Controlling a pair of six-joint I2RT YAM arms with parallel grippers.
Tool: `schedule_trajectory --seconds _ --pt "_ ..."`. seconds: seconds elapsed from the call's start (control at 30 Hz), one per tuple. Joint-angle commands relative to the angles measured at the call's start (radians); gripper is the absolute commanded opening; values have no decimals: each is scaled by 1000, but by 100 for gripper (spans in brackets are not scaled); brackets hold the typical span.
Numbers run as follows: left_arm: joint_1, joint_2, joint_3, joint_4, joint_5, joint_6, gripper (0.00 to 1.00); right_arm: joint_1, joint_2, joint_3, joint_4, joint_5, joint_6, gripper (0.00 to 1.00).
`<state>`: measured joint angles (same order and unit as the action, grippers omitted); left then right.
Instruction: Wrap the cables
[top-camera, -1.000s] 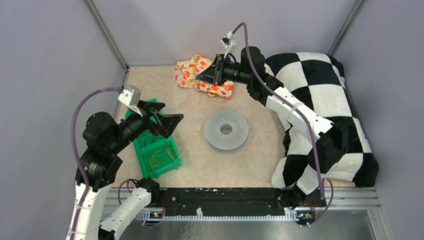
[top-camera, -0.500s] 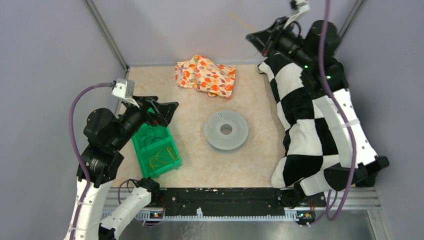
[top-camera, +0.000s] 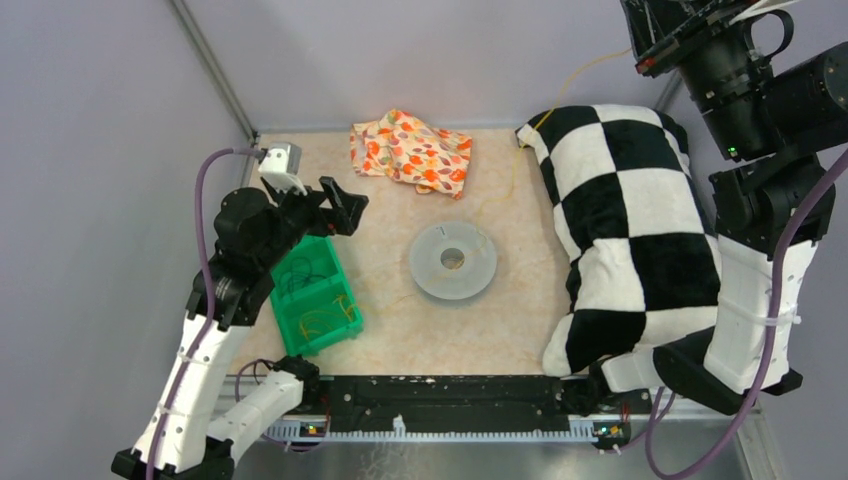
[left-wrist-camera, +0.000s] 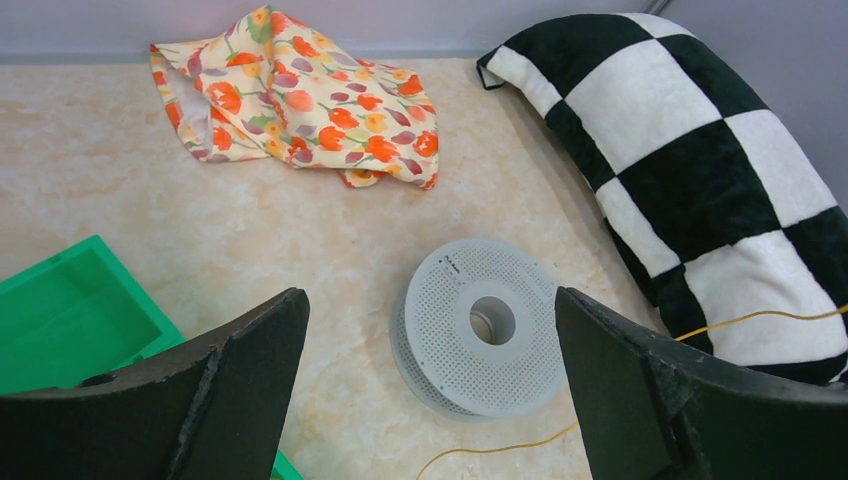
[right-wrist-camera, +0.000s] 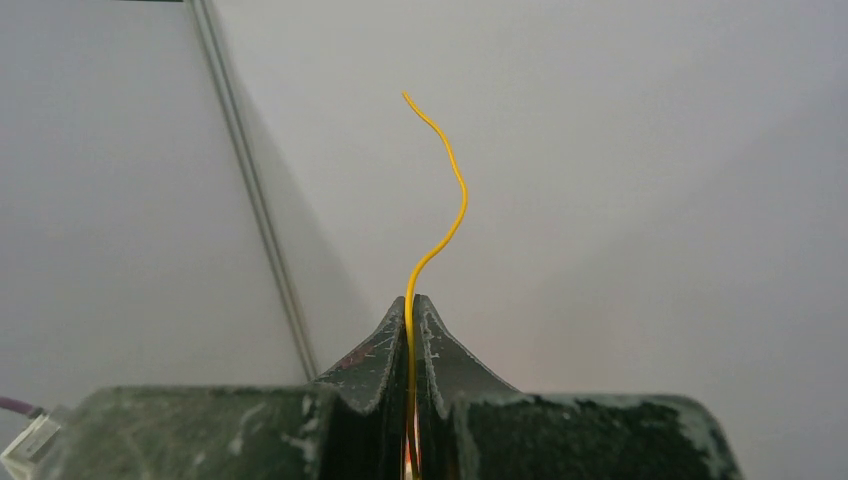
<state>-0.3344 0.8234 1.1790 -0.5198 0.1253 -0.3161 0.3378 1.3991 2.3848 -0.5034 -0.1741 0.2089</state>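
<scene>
A grey plastic spool (top-camera: 452, 260) lies flat in the middle of the table; it also shows in the left wrist view (left-wrist-camera: 490, 325). A thin yellow cable (top-camera: 585, 70) runs from the spool, past the pillow's corner, up to my right gripper (top-camera: 648, 55). That gripper is raised high at the back right. It is shut on the cable (right-wrist-camera: 440, 240), whose free end sticks out past the right gripper's tips (right-wrist-camera: 411, 300). My left gripper (top-camera: 340, 205) is open and empty, above the table left of the spool. A stretch of cable (left-wrist-camera: 500, 452) lies in front of the spool.
A green bin (top-camera: 335, 335) with more yellow cables stands at the front left, under my left arm. A flowered cloth (top-camera: 410, 150) lies at the back. A black-and-white checked pillow (top-camera: 640, 240) fills the right side. Grey walls enclose the table.
My right arm has swung from over the cloth up and to the back right, drawing the yellow cable out from the spool. My left gripper has come down a little and moved toward the back.
</scene>
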Motion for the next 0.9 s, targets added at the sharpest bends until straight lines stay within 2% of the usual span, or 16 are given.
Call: schedule_trajectory --seconds 0.0,0.2,0.47,0.63,0.77,0.87 --pt "5 -14 -16 39 -43 -4 99 -15 8 -7 -59 90 -28 0" --pt "5 22 -39 56 -28 -4 99 -17 -38 -105 -56 53 -15 0" --pt "5 138 -83 101 79 -35 99 -16 -196 -479 -13 -114 64 0" --pt "5 234 -127 180 154 -61 99 -16 -311 -547 -59 -61 55 0" --pt "5 376 -148 260 263 -90 99 -16 -412 -750 -26 -27 94 0" --pt "5 508 -141 283 299 -146 99 -16 -443 -844 -81 -8 113 0"
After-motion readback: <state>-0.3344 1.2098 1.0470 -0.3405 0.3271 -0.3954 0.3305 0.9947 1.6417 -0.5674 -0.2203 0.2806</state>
